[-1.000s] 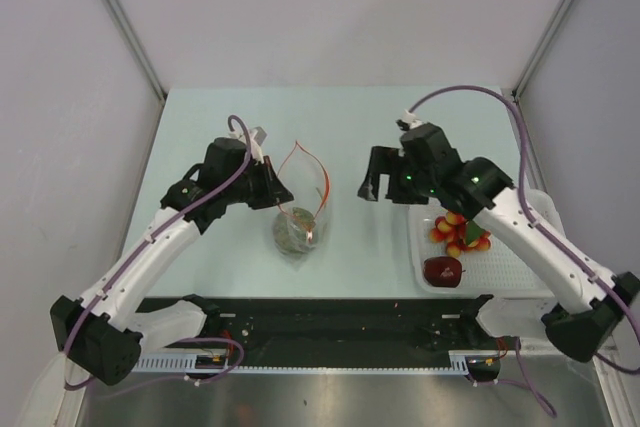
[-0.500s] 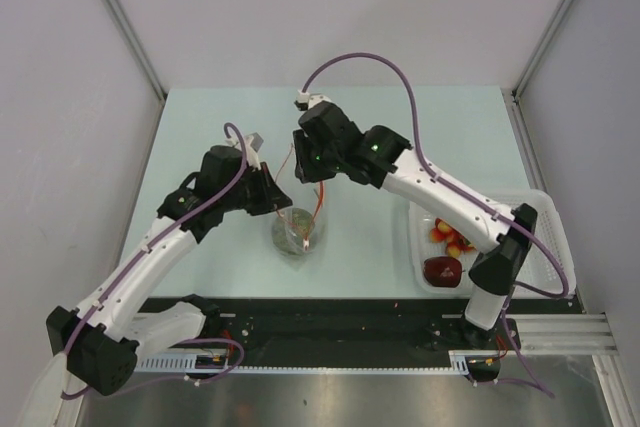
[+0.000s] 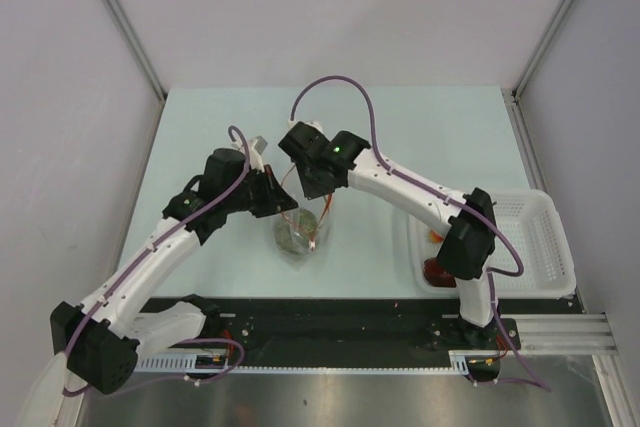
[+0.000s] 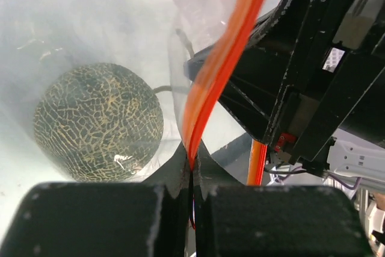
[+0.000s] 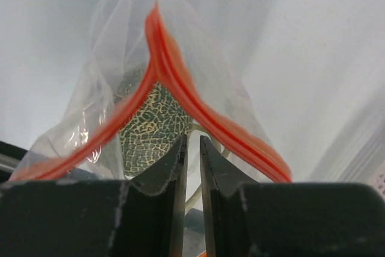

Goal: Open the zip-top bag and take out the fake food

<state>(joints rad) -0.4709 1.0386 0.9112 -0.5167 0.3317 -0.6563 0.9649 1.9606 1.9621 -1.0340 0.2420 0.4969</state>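
The zip-top bag (image 3: pixel 310 219) stands near the table's middle, its red-orange zip strip (image 4: pixel 222 58) parted into a peaked mouth (image 5: pixel 240 142). One piece of fake food, a round green netted ball (image 3: pixel 296 230) (image 4: pixel 99 121) (image 5: pixel 153 124), lies inside it. My left gripper (image 3: pixel 283 203) (image 4: pixel 191 164) is shut on the strip's left side. Reaching across, my right gripper (image 3: pixel 322 203) (image 5: pixel 192 145) sits at the bag mouth, jaws a narrow slit apart with nothing clearly between them. A dark red apple (image 3: pixel 440 270) and red-and-yellow bits (image 3: pixel 434 237) lie in the basket.
A white mesh basket (image 3: pixel 540 237) sits at the table's right edge, partly covered by my right arm's elbow (image 3: pixel 465 242). The right wrist's black housing (image 4: pixel 301 70) fills the left wrist view's right side. Grey walls enclose the table on three sides.
My right arm swung from over the basket across to the bag mouth, and its jaws narrowed from wide open to a slit. The left gripper kept its hold on the strip.
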